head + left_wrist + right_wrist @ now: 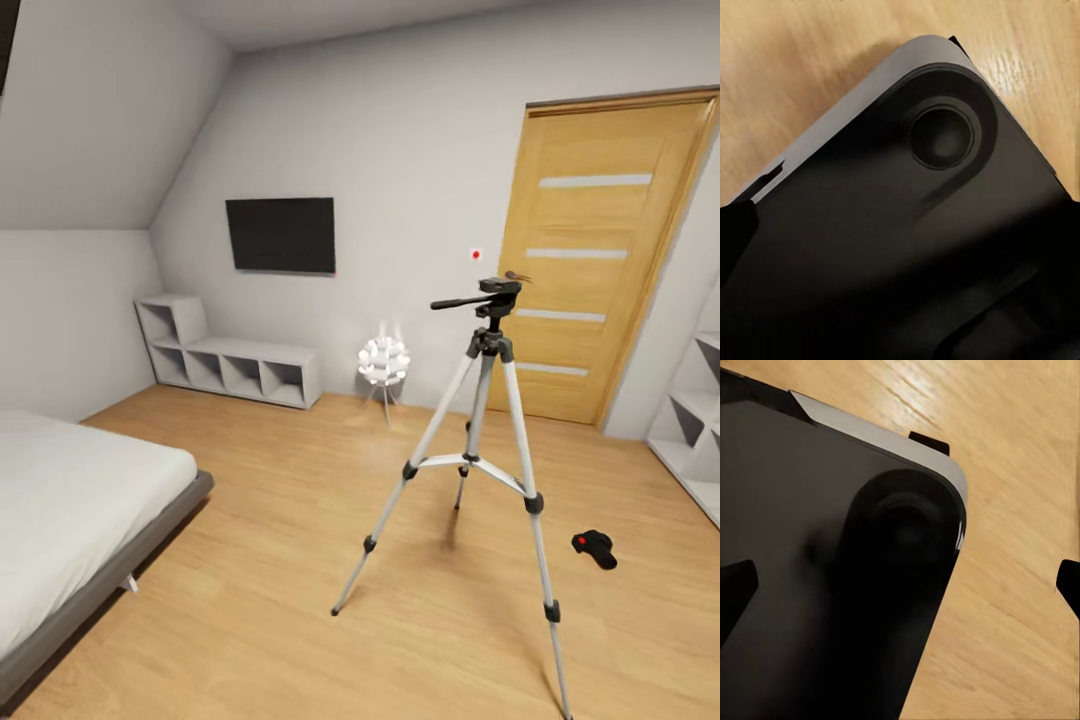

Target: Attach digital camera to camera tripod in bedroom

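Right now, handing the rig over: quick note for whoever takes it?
Left tool and right tool: the wrist views look down over the robot's dark base at the wood floor; dark finger tips sit at the frame edges, open or shut cannot be told. Nothing seen held.
Digital camera lies on the floor, to the right of the camera tripod.
Tripod stands upright mid-room, pan head bare.
Done: robot is in the bedroom facing both.
Left: pick up the camera, mount it on the pan head.

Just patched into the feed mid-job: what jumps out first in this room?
The tripod stands mid-floor before the wooden door, its top bare. The small black camera lies on the floor right of its legs. A grey bed sits at left, a dark screen on the far wall.
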Controlling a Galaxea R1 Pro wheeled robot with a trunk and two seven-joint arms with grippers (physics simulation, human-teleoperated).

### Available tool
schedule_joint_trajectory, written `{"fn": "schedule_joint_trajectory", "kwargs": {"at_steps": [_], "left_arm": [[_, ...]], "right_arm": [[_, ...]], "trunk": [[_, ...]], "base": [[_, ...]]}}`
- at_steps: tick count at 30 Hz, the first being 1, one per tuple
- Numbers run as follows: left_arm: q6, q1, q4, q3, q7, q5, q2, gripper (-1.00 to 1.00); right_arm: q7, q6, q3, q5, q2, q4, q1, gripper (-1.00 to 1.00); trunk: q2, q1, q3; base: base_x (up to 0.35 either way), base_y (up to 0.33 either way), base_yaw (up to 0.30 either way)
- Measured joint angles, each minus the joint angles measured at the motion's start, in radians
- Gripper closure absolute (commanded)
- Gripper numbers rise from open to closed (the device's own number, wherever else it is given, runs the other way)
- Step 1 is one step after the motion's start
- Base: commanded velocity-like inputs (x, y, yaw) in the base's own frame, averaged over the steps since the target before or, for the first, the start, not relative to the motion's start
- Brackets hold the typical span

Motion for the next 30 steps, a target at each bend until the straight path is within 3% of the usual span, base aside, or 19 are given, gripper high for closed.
{"fn": "schedule_joint_trajectory", "kwargs": {"at_steps": [9, 16, 30], "left_arm": [[0.0, 0.0, 0.0, 0.0, 0.0, -0.002, -0.001, -1.0], [0.0, 0.0, 0.0, 0.0, 0.0, -0.025, -0.001, -1.0], [0.0, 0.0, -0.002, 0.0, -0.006, -0.052, 0.0, -1.0]], "right_arm": [[0.0, 0.0, 0.0, 0.0, 0.0, 0.0, 0.0, -1.0], [0.0, 0.0, 0.0, 0.0, -0.001, 0.0, 0.0, -1.0], [-0.01, 0.001, 0.0, -0.006, -0.003, 0.0, 0.0, -1.0]], "trunk": [[0.0, 0.0, -0.003], [0.0, 0.0, -0.006], [0.0, 0.0, -0.007]], "base": [[0.284, 0.055, 0.3], [0.313, 0.096, 0.282], [0.304, 0.169, 0.045]]}}
